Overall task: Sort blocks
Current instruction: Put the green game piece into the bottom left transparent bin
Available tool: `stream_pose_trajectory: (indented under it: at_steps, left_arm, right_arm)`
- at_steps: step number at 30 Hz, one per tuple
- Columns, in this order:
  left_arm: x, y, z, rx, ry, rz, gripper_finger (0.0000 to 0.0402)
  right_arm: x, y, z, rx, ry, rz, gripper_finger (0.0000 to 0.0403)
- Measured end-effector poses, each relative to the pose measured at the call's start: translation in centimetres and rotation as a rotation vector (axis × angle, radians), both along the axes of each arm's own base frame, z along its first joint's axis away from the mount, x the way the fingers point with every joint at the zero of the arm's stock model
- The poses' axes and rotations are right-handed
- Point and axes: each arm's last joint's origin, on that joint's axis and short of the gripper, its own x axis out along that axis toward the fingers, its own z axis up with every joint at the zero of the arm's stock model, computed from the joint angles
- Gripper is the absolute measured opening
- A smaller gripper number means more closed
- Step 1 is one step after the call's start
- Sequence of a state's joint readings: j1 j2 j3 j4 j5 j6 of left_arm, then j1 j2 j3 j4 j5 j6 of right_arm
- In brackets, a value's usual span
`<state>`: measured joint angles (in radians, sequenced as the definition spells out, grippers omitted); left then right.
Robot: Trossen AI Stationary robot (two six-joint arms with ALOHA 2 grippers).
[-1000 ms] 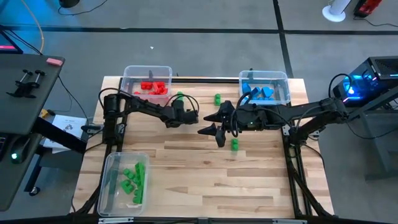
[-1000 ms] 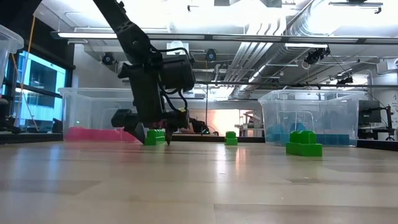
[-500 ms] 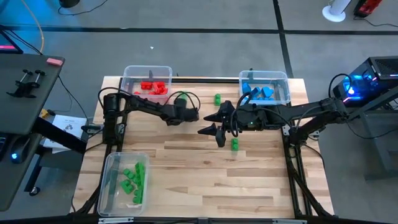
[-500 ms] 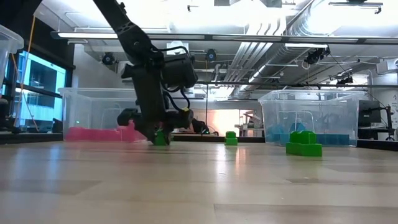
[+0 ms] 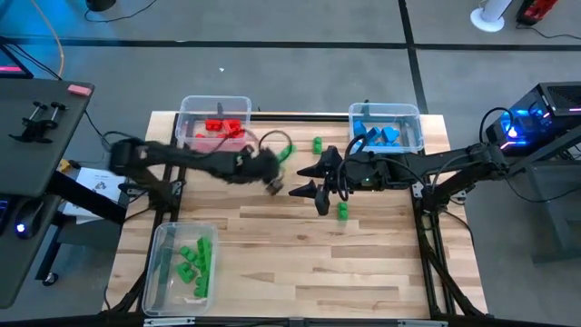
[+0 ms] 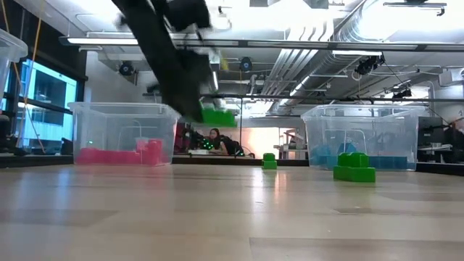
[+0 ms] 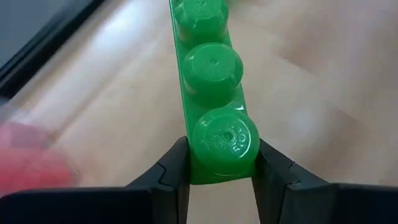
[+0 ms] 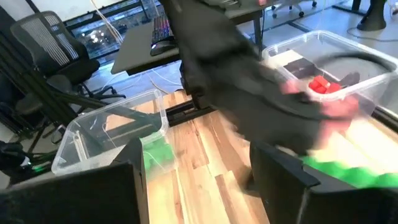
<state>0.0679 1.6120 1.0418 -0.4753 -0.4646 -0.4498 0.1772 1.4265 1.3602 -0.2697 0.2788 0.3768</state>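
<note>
Left wrist view: left pincer (image 7: pixel 221 171) is clamped on a green block strip (image 7: pixel 214 68), three studs in a row, fingers (image 7: pixel 171 180) pressed to both sides of the end stud. Low view shows that strip (image 6: pixel 217 116) lifted clear of the table (image 6: pixel 232 217), in the air to the right of the bin with red blocks (image 6: pixel 119 134). High view: left pincer (image 5: pixel 275 184) sits mid-table, just beside the right pincer (image 5: pixel 313 193); motion blur there, so the strip is probably the green smear by the left arm's wrist.

Right pincer hangs over the table centre, fingers apart, nothing between them.

Loose green blocks on the table: one (image 5: pixel 343 211) just beside the right pincer, one (image 5: pixel 318 143) near the far edge between the two far bins. Low view shows both, the bigger cluster (image 6: pixel 354 167) nearer, the small one (image 6: pixel 269 161) farther back.

Bins: red blocks (image 5: pixel 218 126) at far left, blue blocks (image 5: pixel 377 134) at far right, green blocks (image 5: pixel 192 263) in the near-left bin (image 5: pixel 162 238).
</note>
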Motion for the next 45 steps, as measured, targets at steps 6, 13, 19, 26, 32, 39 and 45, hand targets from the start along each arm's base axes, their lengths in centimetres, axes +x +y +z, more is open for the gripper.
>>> stream_pose_trajectory:
  at_steps: [6,13,19,26,32,39,45]
  left_arm:
    - [-6.8,-6.3,6.9,-0.094,0.005,-0.341,0.0097]
    - [-16.8,-11.0,12.3,-0.632,-0.143,-0.477,0.0097]
    - [-22.0,-12.5,14.5,-1.141,-0.110,-0.379,0.0097]
    - [-24.8,-14.7,13.3,-1.290,0.392,-0.232,0.0103]
    - [-24.7,-16.2,12.4,-1.248,0.510,-0.198,0.0148]
    - [-23.8,-16.8,12.9,-1.311,0.435,-0.263,0.0213]
    - [-21.8,-16.0,13.4,-1.265,0.178,-0.374,0.0242]
  right_arm:
    - [0.0,-0.1,0.0,-0.089,0.008,-0.004,0.0167]
    - [0.0,-0.7,0.0,-0.171,0.023,-0.027,0.0167]
    - [0.2,-2.1,0.0,-0.171,0.027,-0.071,0.0167]
    - [0.2,-2.6,-0.1,-0.162,0.033,-0.068,0.0167]
    - [0.1,-2.6,-0.4,-0.167,0.072,-0.062,0.0167]
    - [0.1,-2.5,-0.5,-0.148,0.082,-0.026,0.0167]
    - [0.1,-2.2,-0.6,-0.066,0.076,0.051,0.0167]
